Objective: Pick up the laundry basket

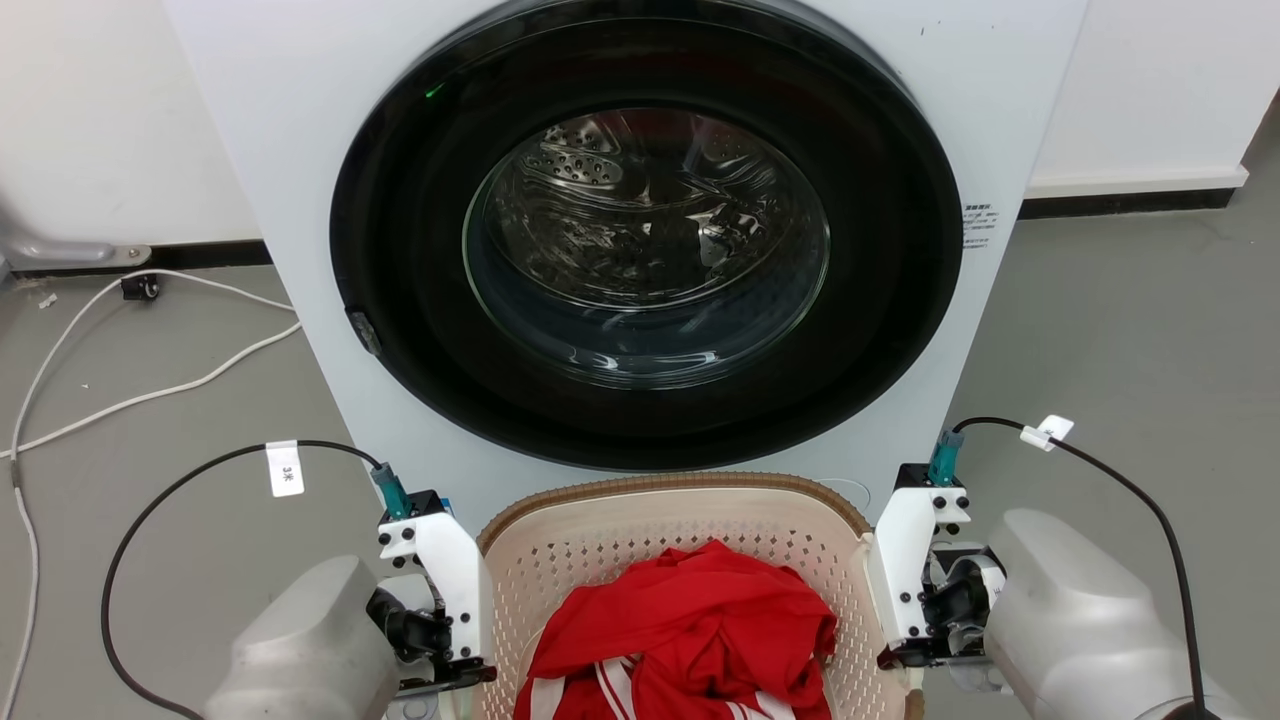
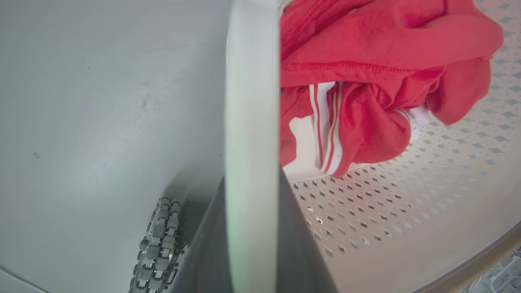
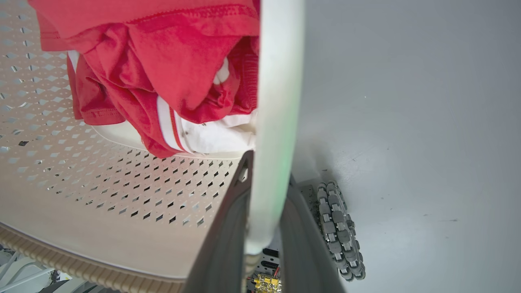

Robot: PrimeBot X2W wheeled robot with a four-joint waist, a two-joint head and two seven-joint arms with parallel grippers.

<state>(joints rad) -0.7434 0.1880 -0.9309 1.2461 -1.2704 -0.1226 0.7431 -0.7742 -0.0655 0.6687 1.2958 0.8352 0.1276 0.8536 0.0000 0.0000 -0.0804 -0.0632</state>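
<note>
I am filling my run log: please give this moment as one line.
left gripper: shut on left handle of laundry basket | right gripper: shut on right handle | inside: red garment | ahead: washing machine, door closed

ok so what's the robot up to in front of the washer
It is taking hold of the laundry basket, which sits in front of the closed washing machine with a red garment inside. Its left jaws are clamped on the basket's left white handle and its right jaws on the right white handle. Whether the basket is off the floor yet cannot be told.
</note>
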